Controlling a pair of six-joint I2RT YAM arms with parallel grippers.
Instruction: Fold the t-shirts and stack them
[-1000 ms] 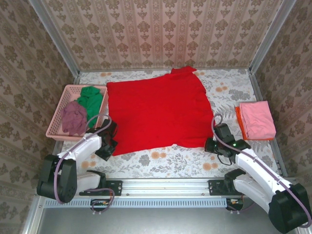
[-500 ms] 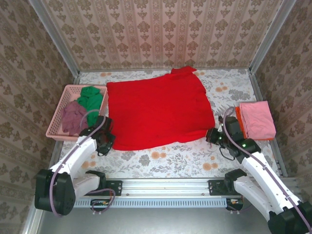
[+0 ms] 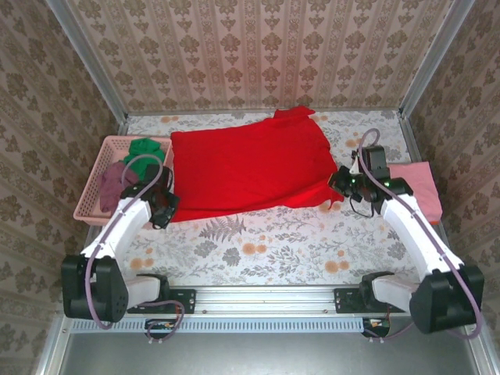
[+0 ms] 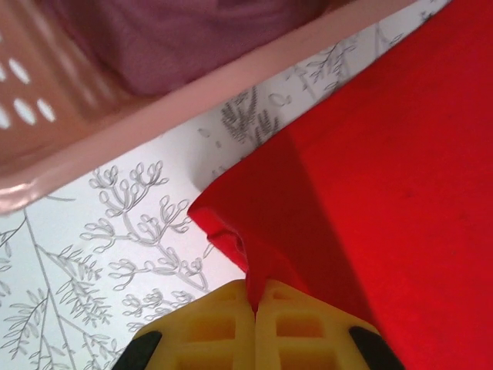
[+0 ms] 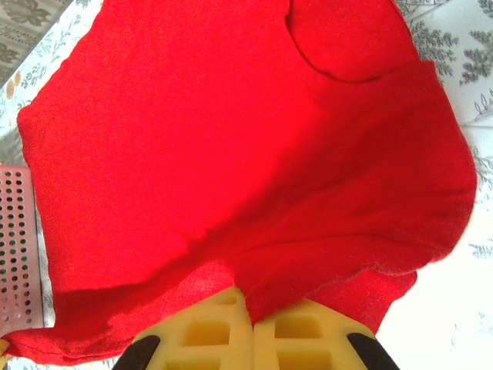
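Red t-shirt (image 3: 250, 168) matt soft cloth; basket (image 3: 87, 195) smooth plastic w/ holes.

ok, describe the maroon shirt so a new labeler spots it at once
Start at the pink lattice basket on the left side of the table, beside the big red t-shirt. Two crumpled shirts lie in it. The maroon t-shirt is the one toward the table's near edge, dusky purple-red against the bright green t-shirt behind it.
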